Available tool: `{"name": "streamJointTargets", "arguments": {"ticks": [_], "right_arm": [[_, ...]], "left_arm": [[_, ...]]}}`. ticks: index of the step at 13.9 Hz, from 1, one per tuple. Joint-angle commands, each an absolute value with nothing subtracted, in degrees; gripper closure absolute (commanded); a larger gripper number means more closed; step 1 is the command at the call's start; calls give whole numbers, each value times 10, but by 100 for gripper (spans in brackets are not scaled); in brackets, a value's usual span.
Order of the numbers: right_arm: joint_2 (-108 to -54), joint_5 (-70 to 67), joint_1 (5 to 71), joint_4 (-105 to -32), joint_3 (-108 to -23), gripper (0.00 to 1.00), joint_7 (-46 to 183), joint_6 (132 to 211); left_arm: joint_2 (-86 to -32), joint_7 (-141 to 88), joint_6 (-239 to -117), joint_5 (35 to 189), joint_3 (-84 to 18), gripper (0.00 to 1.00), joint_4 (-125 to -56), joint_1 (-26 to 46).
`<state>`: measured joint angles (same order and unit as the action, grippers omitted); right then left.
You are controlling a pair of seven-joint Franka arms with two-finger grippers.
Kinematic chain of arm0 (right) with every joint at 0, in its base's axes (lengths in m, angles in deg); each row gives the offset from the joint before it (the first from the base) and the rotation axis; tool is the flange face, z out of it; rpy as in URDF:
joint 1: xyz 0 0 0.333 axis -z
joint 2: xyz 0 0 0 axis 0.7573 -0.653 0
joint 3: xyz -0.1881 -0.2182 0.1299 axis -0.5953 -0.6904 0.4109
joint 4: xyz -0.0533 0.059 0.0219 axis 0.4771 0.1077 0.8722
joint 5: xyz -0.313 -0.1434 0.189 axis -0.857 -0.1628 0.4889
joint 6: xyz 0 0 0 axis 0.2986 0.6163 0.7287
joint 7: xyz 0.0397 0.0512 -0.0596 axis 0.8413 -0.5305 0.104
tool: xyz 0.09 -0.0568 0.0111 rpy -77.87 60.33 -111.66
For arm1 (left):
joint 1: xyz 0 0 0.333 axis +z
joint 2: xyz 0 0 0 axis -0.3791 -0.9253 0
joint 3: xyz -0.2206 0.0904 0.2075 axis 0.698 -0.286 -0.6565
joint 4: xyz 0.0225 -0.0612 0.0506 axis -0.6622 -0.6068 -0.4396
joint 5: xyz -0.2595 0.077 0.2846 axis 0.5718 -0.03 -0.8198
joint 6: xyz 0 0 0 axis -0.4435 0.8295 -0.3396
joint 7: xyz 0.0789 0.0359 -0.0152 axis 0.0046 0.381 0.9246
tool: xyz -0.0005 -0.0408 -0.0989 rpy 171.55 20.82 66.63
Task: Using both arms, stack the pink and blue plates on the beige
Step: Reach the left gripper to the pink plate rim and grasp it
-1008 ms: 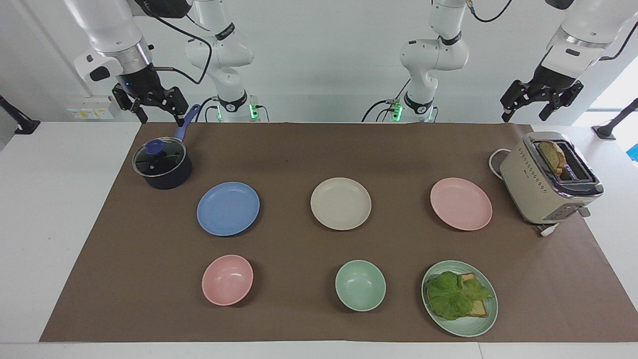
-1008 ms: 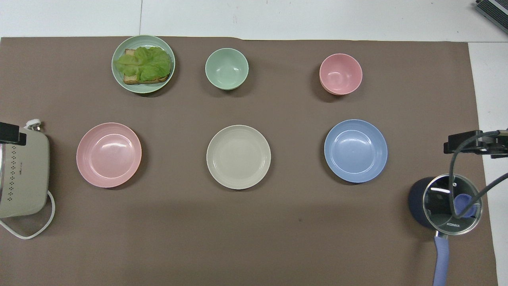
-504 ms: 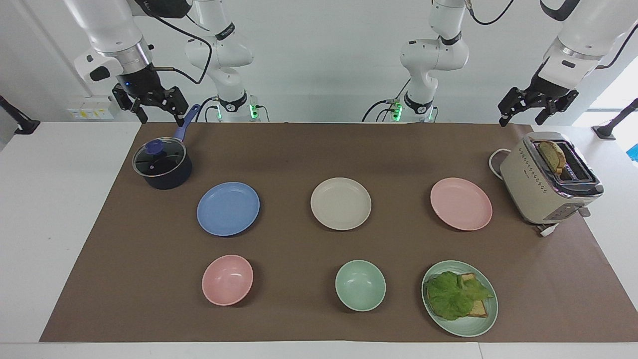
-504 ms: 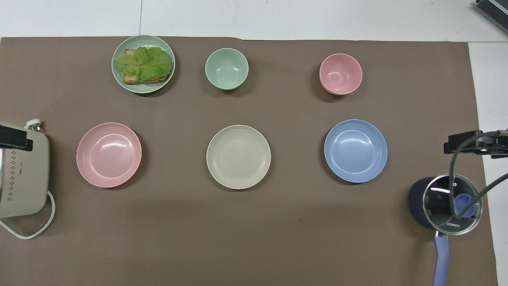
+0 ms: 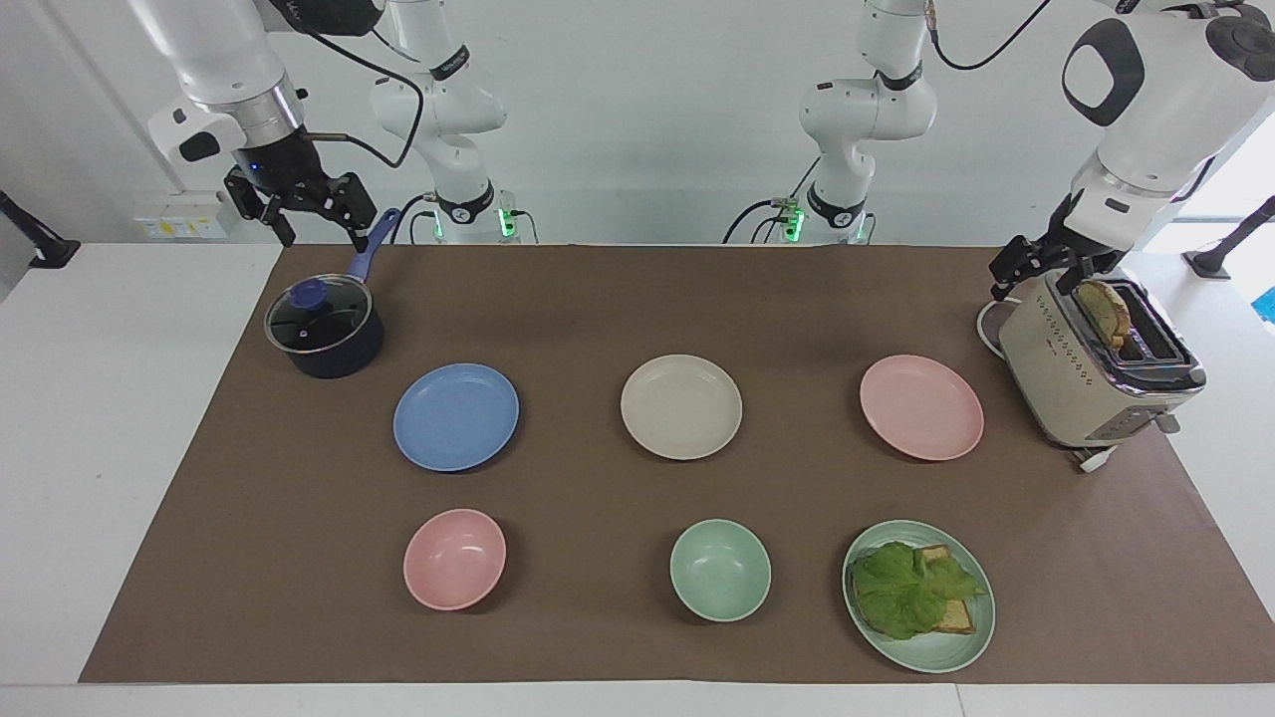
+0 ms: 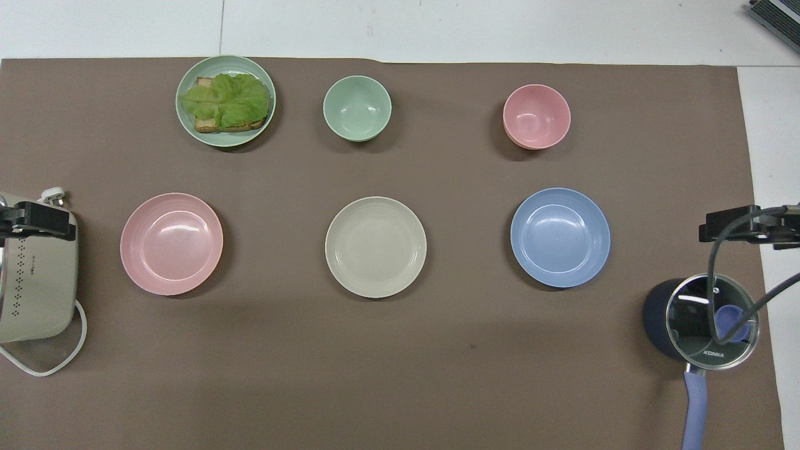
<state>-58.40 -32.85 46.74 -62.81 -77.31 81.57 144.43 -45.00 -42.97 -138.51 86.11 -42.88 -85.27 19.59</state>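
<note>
A: What is seen of the right gripper (image 5: 325, 239)?

B: It is held in the air near a lidded dark pot (image 5: 324, 334), at the right arm's end of the brown mat (image 5: 598, 299). Its fingers are spread apart and nothing is grasped.

A: Where is the blue plate (image 5: 455, 416) placed from that gripper?

B: It is found low on the mat, well apart from the gripper, just beside the pot and farther from the robots than it. It is not touched. A pink bowl (image 5: 454, 559) is set farther out again.

A: And the beige plate (image 5: 681, 406)?

B: It is laid at the mat's middle, between the two grippers and well apart from both. Nothing is stacked on it. A green bowl (image 5: 720, 570) is seen farther from the robots than it.

A: The pink plate (image 5: 921, 407)?

B: It is set flat on the mat, toward the left gripper (image 5: 1034, 279), lower than it and not touched by it. A green plate (image 5: 956, 652) with lettuce (image 5: 908, 590) and bread (image 5: 958, 617) is placed farther out.

A: How is the left gripper held?

B: It is poised near the lever end of a beige toaster (image 5: 1086, 368), in which a slice of toast (image 5: 1106, 311) is stood. Its fingers are parted and nothing is gripped.
</note>
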Motion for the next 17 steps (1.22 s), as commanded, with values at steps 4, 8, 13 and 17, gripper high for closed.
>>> {"name": "streamJointTargets", "arguments": {"ticks": [4,8,13,17], "right_arm": [[-567,-339,475,-647,-769,0,806,1446],[-567,-339,475,-647,-769,0,806,1447],[-567,-339,475,-647,-769,0,806,1446],[-567,-339,475,-647,-769,0,806,1446]], "left_arm": [[-461,-436,-1497,866,-427,0,-947,203],[-511,-434,-1529,866,-426,0,-960,202],[-542,-432,-1593,866,-427,0,-1001,204],[-570,-432,-1639,866,-426,0,-1022,217]]}}
